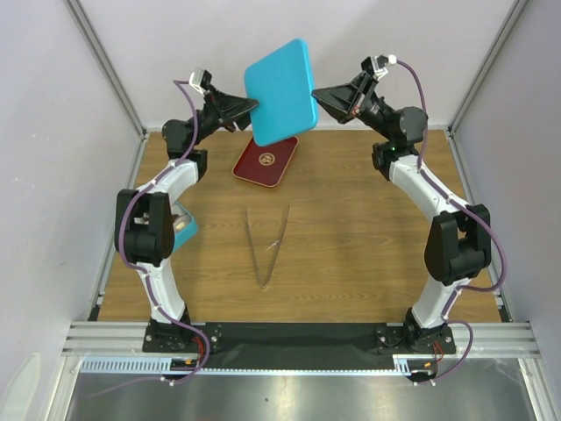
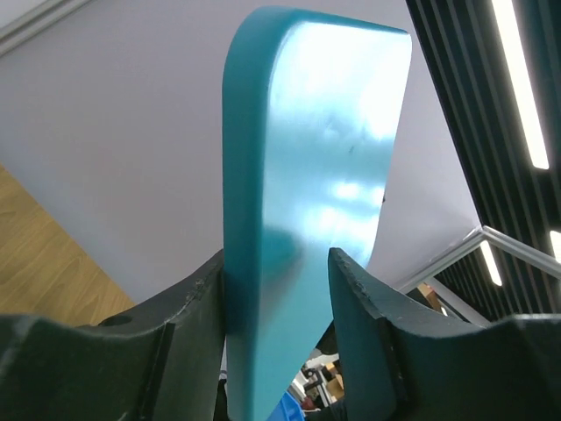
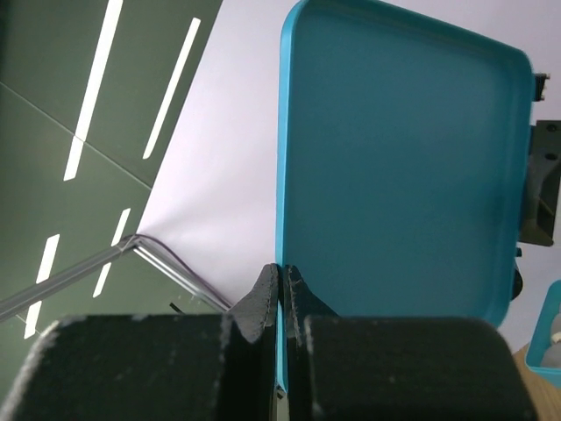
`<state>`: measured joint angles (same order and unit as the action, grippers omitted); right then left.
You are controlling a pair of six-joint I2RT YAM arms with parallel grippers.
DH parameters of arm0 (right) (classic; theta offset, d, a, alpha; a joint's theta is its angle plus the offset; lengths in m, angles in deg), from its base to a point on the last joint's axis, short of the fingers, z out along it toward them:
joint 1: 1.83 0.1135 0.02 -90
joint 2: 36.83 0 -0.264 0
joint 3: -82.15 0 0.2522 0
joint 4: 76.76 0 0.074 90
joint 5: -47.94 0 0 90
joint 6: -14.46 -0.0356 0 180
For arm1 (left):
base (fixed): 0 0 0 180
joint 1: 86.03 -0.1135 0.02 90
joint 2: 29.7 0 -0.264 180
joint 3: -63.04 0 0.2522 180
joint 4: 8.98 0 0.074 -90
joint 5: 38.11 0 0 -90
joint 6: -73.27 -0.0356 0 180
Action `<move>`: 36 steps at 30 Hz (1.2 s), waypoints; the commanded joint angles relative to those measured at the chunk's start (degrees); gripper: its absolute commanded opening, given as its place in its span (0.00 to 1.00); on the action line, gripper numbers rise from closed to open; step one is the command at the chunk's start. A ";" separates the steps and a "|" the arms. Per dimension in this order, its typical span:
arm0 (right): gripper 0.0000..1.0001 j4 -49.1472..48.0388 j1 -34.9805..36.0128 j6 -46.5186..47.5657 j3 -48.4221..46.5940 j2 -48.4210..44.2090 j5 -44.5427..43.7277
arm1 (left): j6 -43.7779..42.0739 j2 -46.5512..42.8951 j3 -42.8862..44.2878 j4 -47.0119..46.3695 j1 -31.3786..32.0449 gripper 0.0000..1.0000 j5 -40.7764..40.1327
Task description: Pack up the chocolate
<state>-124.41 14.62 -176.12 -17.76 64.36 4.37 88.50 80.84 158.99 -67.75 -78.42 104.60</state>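
Lid point(image 1: 280, 88) up in the air, packing looks nearly done
All I can spot of the chocolate point(image 3: 547, 354) is a pale bit in the teal box point(image 1: 186, 230) at 9 o'clock, none on the red tray point(image 1: 263, 163) at 12 o'clock. Both arms stretch high, left end effector point(image 1: 251, 109) still open around the lid's edge and right end effector point(image 1: 319, 93) clamped on the lid. Closing's left.

Wooden table point(image 1: 351, 254), light grain, occupied the centre. White wall panels point(image 1: 53, 132) stood at 9, 12 and 3 o'clock; aluminium posts point(image 1: 107, 66) rose at 11 and 1 o'clock. Aluminium rail point(image 1: 298, 335) ran along 6 o'clock. Ceiling point(image 2: 473, 132) was dark and slatted, with long strip lights point(image 2: 521, 79), lit
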 commanded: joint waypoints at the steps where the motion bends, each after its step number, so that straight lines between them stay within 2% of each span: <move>1: 0.00 -1.26 0.16 0.47 1.07 2.96 3.66 | 2.79 -4.98 1.22 -26.26 1.79 0.51 -1.82; 7: 0.00 0.32 -1.50 2.13 3.35 3.93 5.59 | 3.14 -3.84 1.04 -26.26 2.23 0.38 -2.00; 9: 0.06 4.16 -2.21 3.88 4.06 3.49 6.38 | 3.58 -3.41 0.51 -26.26 2.23 0.34 -2.00; 15: 0.27 19.10 -4.23 17.24 5.03 1.47 7.00 | 3.41 -3.58 -0.98 -24.59 2.14 0.17 -0.24; 18: 0.37 23.87 -4.41 21.38 4.85 0.94 6.30 | 1.83 -4.45 -1.77 -21.87 2.14 0.00 0.46; 19: 0.39 23.70 -4.41 21.56 5.02 1.03 6.21 | 1.21 -5.07 -2.12 -19.86 2.14 0.00 0.73; 23: 0.59 26.24 -5.45 24.09 5.99 -0.02 4.73 | -1.86 -7.00 -3.97 -15.72 1.96 0.00 1.52; 26: 0.69 33.09 -6.25 27.78 7.22 -2.65 1.66 | -5.19 -9.63 -7.04 -11.24 1.44 0.00 2.31; 30: 0.83 49.93 -7.92 39.11 7.40 -7.13 -4.85 | -9.86 -14.03 -13.09 -4.56 0.04 0.00 2.93; 32: 0.89 55.57 -8.01 41.41 7.66 -9.95 -8.98 | -13.97 -16.22 -15.21 0.35 -0.67 0.00 3.45; 34: 0.94 57.09 -7.66 43.70 9.06 -12.49 -10.83 | -18.63 -20.35 -17.76 10.35 -1.81 0.00 3.98; 35: 0.95 58.49 -7.57 44.23 9.50 -13.37 -12.58 | -24.92 -22.02 -18.55 15.09 -2.34 0.00 3.63; 36: 0.95 58.85 -7.22 45.19 10.03 -14.08 -13.29 | -28.47 -25.86 -19.60 25.41 -3.21 0.00 2.93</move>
<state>-71.88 6.62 -137.34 -8.45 55.12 -3.52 73.61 63.18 141.12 -58.70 -79.49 108.12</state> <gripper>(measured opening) 0.944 0.183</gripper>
